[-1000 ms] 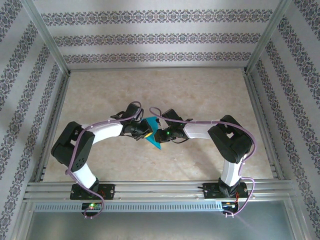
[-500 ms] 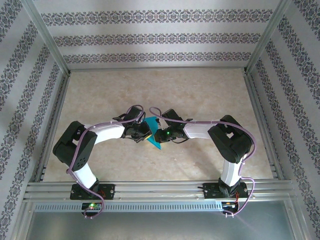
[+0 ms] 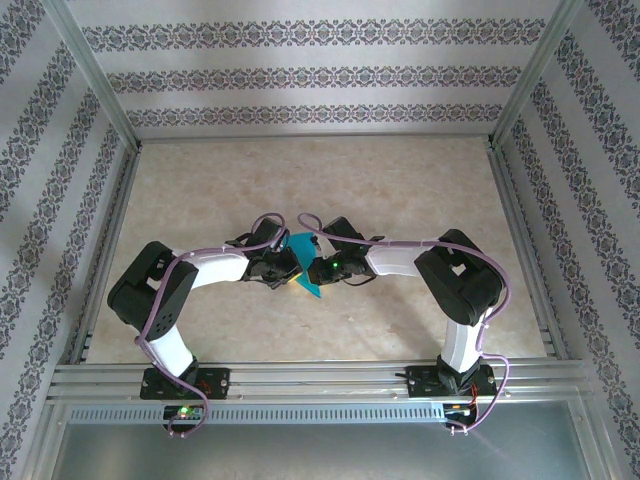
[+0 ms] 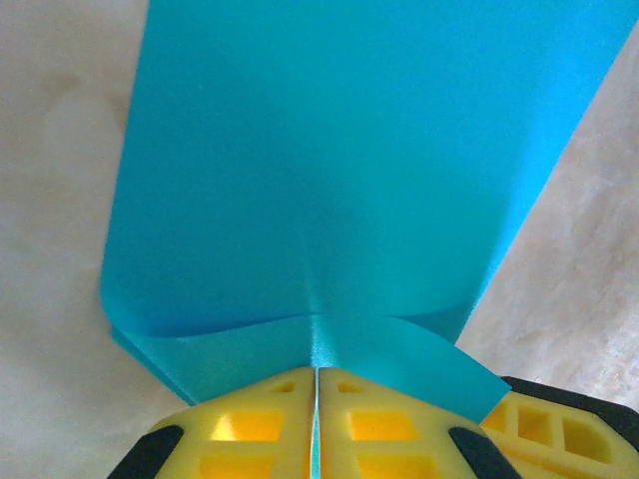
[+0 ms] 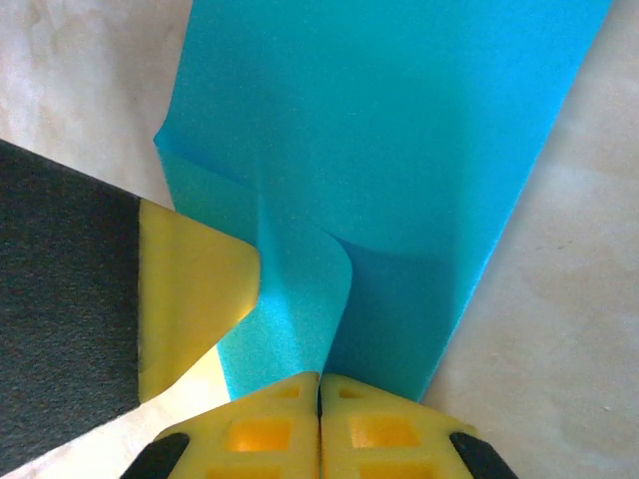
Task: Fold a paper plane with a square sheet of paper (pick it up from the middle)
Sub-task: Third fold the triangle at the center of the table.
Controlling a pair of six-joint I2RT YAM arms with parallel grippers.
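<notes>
The square sheet of paper [image 3: 303, 265] is teal-blue and lies folded over between my two grippers, on the middle of the table. My left gripper [image 3: 287, 264] is shut on its left side; in the left wrist view the yellow fingertips [image 4: 270, 399] pinch the paper [image 4: 339, 180] at a crease, with the sheet spreading away from them. My right gripper [image 3: 316, 268] is shut on the right side; in the right wrist view its gripper [image 5: 319, 384] clamps a curled fold of the paper [image 5: 399, 140]. The left gripper's yellow finger [image 5: 190, 289] shows beside that fold.
The beige marbled table [image 3: 400, 190] stretches behind and to both sides of the arms. Patterned walls and aluminium frame rails [image 3: 310, 375] enclose it on all sides.
The left arm has moved slightly down, toward the table, while the right arm has stayed still. The paper stays held between them.
</notes>
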